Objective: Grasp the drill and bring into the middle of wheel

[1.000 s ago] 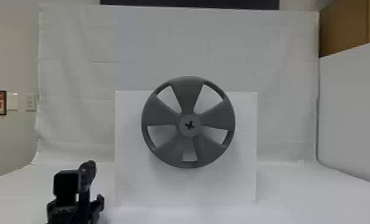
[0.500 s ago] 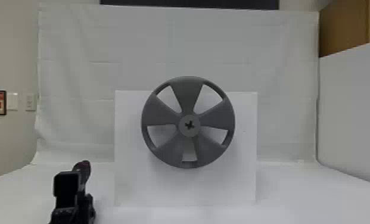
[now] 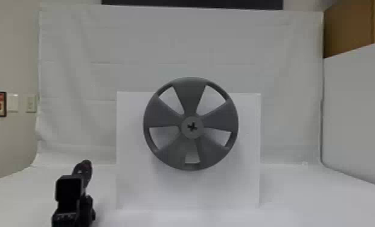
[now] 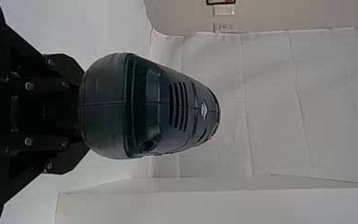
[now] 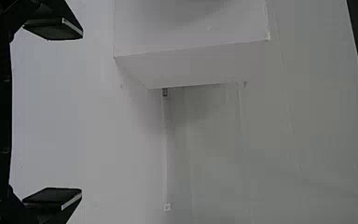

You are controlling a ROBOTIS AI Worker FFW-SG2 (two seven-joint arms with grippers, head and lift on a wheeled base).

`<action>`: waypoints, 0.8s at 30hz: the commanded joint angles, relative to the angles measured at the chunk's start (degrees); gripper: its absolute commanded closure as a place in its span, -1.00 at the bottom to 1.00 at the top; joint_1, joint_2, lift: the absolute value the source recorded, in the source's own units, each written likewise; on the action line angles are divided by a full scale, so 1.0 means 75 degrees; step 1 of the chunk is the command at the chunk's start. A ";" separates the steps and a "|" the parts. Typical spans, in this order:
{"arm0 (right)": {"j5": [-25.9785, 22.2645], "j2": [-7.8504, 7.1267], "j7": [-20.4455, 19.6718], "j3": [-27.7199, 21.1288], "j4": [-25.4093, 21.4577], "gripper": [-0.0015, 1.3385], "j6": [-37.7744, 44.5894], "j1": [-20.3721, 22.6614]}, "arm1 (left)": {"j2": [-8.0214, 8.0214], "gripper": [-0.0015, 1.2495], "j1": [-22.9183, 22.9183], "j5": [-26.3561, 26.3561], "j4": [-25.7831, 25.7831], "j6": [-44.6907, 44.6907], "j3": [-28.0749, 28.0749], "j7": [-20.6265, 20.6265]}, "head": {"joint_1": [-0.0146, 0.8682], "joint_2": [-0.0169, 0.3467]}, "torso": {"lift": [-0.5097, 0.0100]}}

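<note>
“Out at eight o'clock from the five-spoked wheel (image 3: pixel 190 95), the power drill (image 3: pixel 87 173) has swung its upper end slightly toward nine, hasn't it?”

“It has, and the wheel hasn't budged in front of its white block (image 3: pixel 132 181). The left hand (image 4: pixel 76 112) has the drill clamped, drawn in snugly behind that rounded body.”

“So the grasping's done?”

“I'd say so. Carrying and lining up are left. That little swing looks like aiming, but it brings the drill no nearer; it's still well apart from the hub (image 3: pixel 187 132).”

“Which way next, then?”

“Toward two o'clock, I reckon, then straight in. Off-centre, it could knock a spoke.”

“And the right hand (image 5: pixel 79 114)?”

“Spread wide, holding nothing.”
</note>
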 commanded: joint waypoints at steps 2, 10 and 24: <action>0.0001 0.0000 0.0000 -0.0032 0.0000 -0.83 0.0000 0.0003 | 0.0001 0.91 0.0012 0.0013 0.0000 0.0004 0.0018 -0.0001 | -0.97 -0.91 | -0.60; -0.0010 0.0000 0.0000 -0.0091 0.0000 -0.83 0.0000 0.0015 | 0.0001 0.95 0.0094 0.0083 -0.0082 -0.0008 0.0065 -0.0001 | -0.97 -0.91 | -0.60; -0.0104 -0.0047 0.0012 -0.0185 0.0000 -0.83 0.0000 0.0038 | 0.0036 0.95 0.0352 0.0048 -0.1336 0.0719 0.0311 -0.0387 | -0.97 -0.91 | -0.60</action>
